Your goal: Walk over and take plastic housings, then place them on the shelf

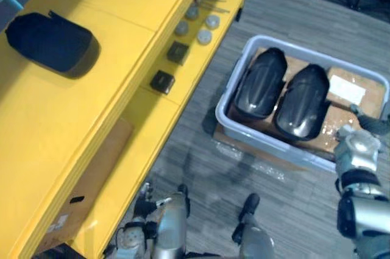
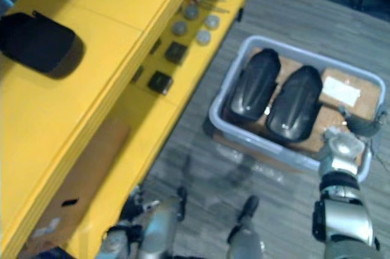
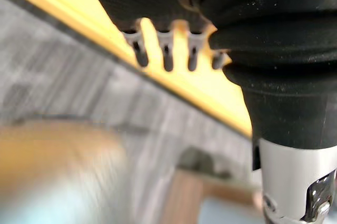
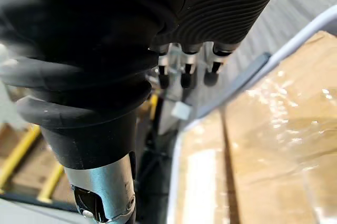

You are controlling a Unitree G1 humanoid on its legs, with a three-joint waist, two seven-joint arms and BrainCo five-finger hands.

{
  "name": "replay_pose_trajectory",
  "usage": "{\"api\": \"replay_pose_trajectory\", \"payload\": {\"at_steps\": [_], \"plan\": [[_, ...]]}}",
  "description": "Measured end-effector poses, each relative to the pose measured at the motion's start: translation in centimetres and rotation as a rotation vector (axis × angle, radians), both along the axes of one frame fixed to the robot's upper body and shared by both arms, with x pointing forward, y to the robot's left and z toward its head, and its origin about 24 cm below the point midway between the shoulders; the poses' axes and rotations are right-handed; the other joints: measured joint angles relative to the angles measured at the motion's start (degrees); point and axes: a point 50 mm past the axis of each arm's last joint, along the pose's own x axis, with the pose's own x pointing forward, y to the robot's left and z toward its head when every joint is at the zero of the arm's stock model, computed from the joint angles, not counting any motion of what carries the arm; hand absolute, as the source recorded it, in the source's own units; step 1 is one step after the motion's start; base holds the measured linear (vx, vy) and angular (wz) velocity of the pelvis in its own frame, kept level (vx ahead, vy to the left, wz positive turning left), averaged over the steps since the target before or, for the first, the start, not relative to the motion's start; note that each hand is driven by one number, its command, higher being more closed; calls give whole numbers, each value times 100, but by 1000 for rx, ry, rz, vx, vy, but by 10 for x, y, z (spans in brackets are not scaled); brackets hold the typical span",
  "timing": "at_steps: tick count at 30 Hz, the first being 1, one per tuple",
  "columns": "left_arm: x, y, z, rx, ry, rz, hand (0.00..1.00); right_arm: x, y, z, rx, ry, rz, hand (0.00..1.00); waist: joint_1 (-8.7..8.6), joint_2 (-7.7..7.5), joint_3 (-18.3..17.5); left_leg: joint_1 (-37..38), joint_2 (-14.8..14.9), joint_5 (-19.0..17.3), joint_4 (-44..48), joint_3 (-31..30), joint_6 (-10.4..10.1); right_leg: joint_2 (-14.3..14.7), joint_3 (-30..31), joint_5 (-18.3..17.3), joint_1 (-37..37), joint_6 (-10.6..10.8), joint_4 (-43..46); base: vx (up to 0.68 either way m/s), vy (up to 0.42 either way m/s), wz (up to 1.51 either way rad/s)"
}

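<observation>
Right hand point(image 1: 369, 124) by grey bin's point(image 1: 244, 130) rim, near plastic housings point(image 1: 303, 102) inside.

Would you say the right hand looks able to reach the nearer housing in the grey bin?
Probably yes: the right hand is at the edge of the bin, and the nearer housing lies uncovered with nothing between.

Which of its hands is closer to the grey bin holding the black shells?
Right. The right hand hangs at the grey bin's near corner; the left hand is across the floor, beside the yellow shelf.
</observation>
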Motion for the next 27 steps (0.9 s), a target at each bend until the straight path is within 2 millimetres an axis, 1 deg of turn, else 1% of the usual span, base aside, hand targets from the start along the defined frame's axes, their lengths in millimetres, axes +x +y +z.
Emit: {"api": "replay_pose_trajectory", "payload": {"at_steps": [2, 3, 4, 5, 6, 7, 9, 11, 13, 16, 17, 18, 19, 20, 22, 25, 27], "plan": [[-9, 2, -8, 5, 55, 11, 0, 5, -1, 5, 24, 17, 6, 0, 34, -11, 125, 1, -2, 1, -1, -19, 0, -4, -8, -8, -16, -9, 67, 0, 55, 10], [-11, 2, -11, -3, 71, 23, 0, 7, -3, 11, 38, 25, 4, 0, 86, -6, 216, 0, -7, 1, -1, -24, 1, -11, -25, -11, -21, -8, 93, -8, 56, 5], [-10, 2, -10, -10, 66, 28, 0, 7, -5, 14, 39, 27, -3, 0, 140, 9, 251, -13, -12, 1, 1, -26, 1, -15, -29, -14, -34, -8, 104, -42, 66, 5], [-8, 2, -9, -17, 62, 35, 0, 8, -9, 22, 43, 25, -15, 0, 205, 29, 284, -99, -24, 2, 7, -42, 4, -28, -40, -28, -116, -3, 153, -55, 70, 12], [-8, 1, -9, -30, 60, 45, 0, 10, -12, 30, 47, 20, -23, 0, 230, 73, 317, -187, -47, 7, 32, -92, 12, -46, -94, -51, -173, 1, 204, -58, 70, 16], [-8, 1, -9, -42, 59, 56, 0, 9, -14, 33, 49, 23, -28, 0, 243, 101, 338, -215, -63, 11, 44, -138, 17, -58, -134, -63, -181, 5, 225, -34, 65, 23], [-9, -3, -11, -81, 69, 82, 0, 6, -23, 41, 69, 49, -50, 0, 330, 236, 428, -232, -131, 25, 73, -183, 40, -136, -184, -141, -205, 32, 364, -28, 78, 19], [-12, -4, -12, -94, 79, 92, 0, 9, -24, 48, 81, 57, -37, 0, 332, 296, 441, -328, -198, 52, 64, -188, 81, -212, -202, -165, -314, 54, 431, -35, 81, 11], [-14, -5, -12, -97, 80, 93, 0, 11, -23, 50, 97, 79, -26, 0, 347, 317, 451, -467, -233, 72, 76, -194, 108, -246, -213, -161, -438, 60, 446, -43, 78, 9], [-15, -8, -13, -99, 85, 81, 0, 0, -33, 46, 111, 193, -57, 0, 435, 458, 520, -538, -283, 83, 85, -304, 123, -271, -312, -161, -450, 60, 462, -34, 52, 15], [-16, -11, -13, -104, 85, 80, 0, -4, -38, 50, 112, 234, -74, 0, 464, 500, 536, -608, -313, 116, 62, -323, 131, -296, -330, -161, -516, 60, 477, -35, 52, 15], [-16, -12, -14, -111, 84, 89, 0, -5, -40, 53, 111, 238, -80, 0, 466, 517, 549, -612, -330, 134, 34, -325, 135, -312, -336, -161, -522, 60, 477, -29, 44, 13], [-17, -14, -14, -121, 86, 104, 0, -7, -42, 55, 115, 244, -86, 100, 466, 520, 551, -595, -358, 160, -14, -326, 142, -338, -345, -161, -521, 60, 478, -22, 36, 7], [-20, -13, -15, -122, 91, 115, 0, -6, -41, 57, 124, 264, -85, 100, 464, 521, 550, -587, -359, 163, -23, -326, 143, -340, -349, -161, -519, 60, 483, -24, 31, 6], [-20, -14, -14, -123, 85, 118, 0, -7, -41, 57, 126, 306, -88, 100, 465, 522, 550, -589, -364, 171, -47, -326, 139, -340, -365, -163, -520, 58, 485, -28, 24, 4], [-18, -14, -13, -129, 75, 124, 0, -17, -50, 57, 97, 393, -107, 100, 465, 524, 550, -587, -392, 232, -133, -353, 141, -374, -472, -186, -527, 36, 521, -44, 14, 9], [-18, -15, -10, -131, 63, 121, 0, -23, -55, 56, 55, 502, -90, 100, 463, 525, 550, -546, -398, 283, -217, -356, 130, -398, -483, -225, -563, -15, 609, -52, 13, 2]]}}
